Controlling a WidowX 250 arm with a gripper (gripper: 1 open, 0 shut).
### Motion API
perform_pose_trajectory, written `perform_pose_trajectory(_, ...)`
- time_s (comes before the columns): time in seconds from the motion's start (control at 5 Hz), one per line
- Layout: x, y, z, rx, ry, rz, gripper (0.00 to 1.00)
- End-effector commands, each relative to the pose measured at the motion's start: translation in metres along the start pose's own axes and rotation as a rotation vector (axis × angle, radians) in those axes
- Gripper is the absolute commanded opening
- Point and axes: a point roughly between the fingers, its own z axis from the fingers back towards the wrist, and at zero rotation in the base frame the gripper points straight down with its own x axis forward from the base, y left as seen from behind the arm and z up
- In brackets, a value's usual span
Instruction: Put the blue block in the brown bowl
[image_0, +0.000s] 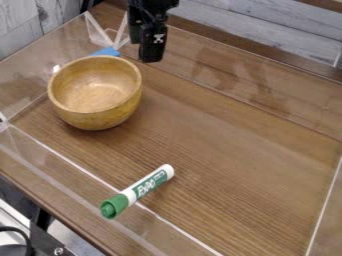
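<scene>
The gripper is seen hanging near the back edge of the wooden table, pointed straight down, just right of the blue block. It is viewed edge-on, so its black fingers overlap into one dark shape and the gap cannot be made out from the picture; the jaws are taken to be spread wide, and nothing is seen held between them.

The blue block is found at the far side of the table, right behind the brown bowl, partly screened by a clear plastic corner piece rising above it. Whether block and gripper touch cannot be told.

The brown bowl is set at the left, upright, with nothing seen inside it. A green-and-white marker pen is lying near the front edge, well apart from the bowl.
</scene>
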Motion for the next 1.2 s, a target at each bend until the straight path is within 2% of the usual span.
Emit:
perform_pose_trajectory(0.0, 0.0, 0.017, 0.015, 0.069, -0.042, -0.021, 1.0)
perform_pose_trajectory(0.4, -0.006, 0.033, 0.008, 0.087, -0.044, -0.057, 1.0)
perform_pose_trajectory(1.0, -0.022, 0.056, 0.0, 0.126, -0.048, -0.096, 1.0)
